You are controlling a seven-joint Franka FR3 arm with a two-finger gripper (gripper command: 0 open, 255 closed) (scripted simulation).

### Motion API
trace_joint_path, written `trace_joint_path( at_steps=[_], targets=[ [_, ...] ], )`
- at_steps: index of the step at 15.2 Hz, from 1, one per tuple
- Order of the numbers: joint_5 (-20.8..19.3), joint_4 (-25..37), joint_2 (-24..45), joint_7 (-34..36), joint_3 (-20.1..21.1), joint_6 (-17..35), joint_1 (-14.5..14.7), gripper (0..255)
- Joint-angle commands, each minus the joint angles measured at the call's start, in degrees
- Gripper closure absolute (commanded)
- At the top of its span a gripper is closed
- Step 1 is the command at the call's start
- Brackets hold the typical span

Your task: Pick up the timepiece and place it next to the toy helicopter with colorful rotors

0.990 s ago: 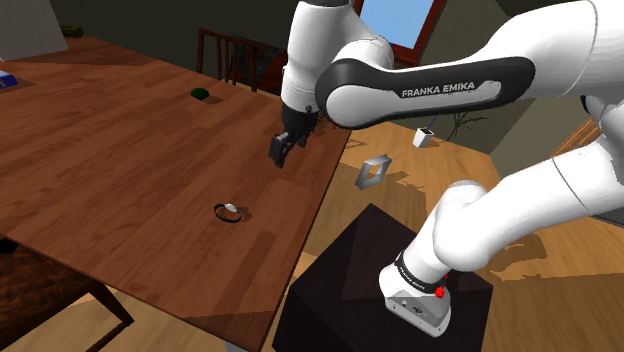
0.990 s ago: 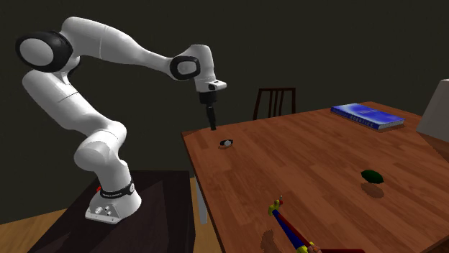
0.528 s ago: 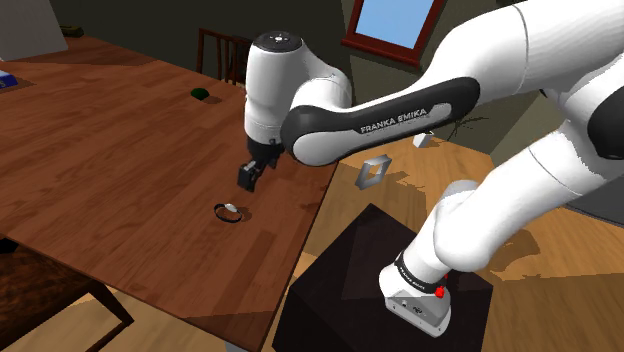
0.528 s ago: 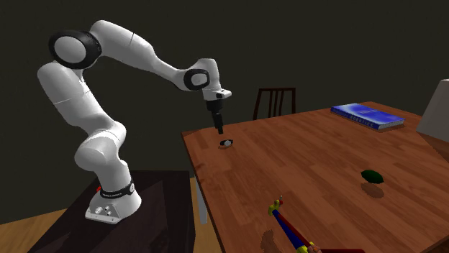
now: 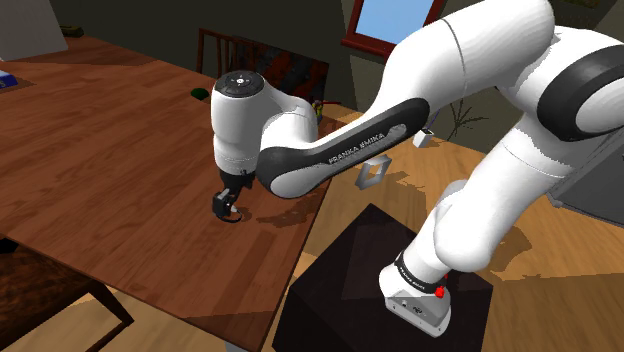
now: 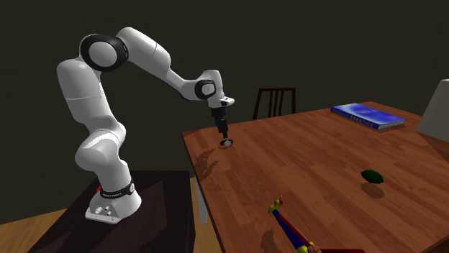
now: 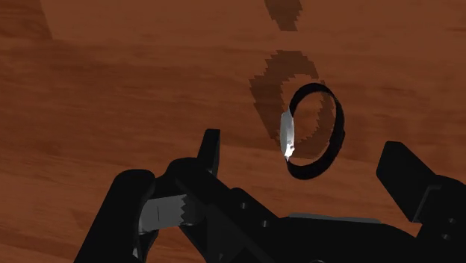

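Over the last second the white arm point(image 5: 330, 150) has swung down and across the wooden table point(image 5: 100, 130), carrying the black gripper point(image 5: 226, 205) from well above the table's edge to just over the surface. The gripper point(image 6: 225, 136) now hangs low over the wristwatch point(image 6: 227, 143). In the wrist view the gripper point(image 7: 304, 149) has its fingers spread apart, and the wristwatch point(image 7: 337, 131), a black strap loop with a pale face, stands on the wood between them and a little ahead of the tips, with no finger touching it. The approach looks nearly done: a short further descent and a closing of the fingers should secure the watch, which is not yet held. The toy helicopter point(image 6: 288, 224) lies well apart from the gripper, far along the table, so the whole carry remains. "FRANKA EMIKA" reads in white on the arm's dark forearm band; the blue book point(image 6: 367, 115), far beyond the gripper, bears cover lettering too small to read.
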Motion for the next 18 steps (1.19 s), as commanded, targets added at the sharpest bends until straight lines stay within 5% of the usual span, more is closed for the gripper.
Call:
trace_joint_path(
  at_steps=[1,13,14,18],
  targets=[
    [-1.1,-0.1,1.4,0.8,0.0,1.3,-0.1,0],
    [-3.6,-1.0,4.1,2.5,-0.3,4.4,-0.4,0],
    [-3.6,-1.0,4.1,2.5,-0.3,4.4,-0.4,255],
    [-3.6,-1.0,4.1,2.5,-0.3,4.4,-0.4,255]
  ],
)
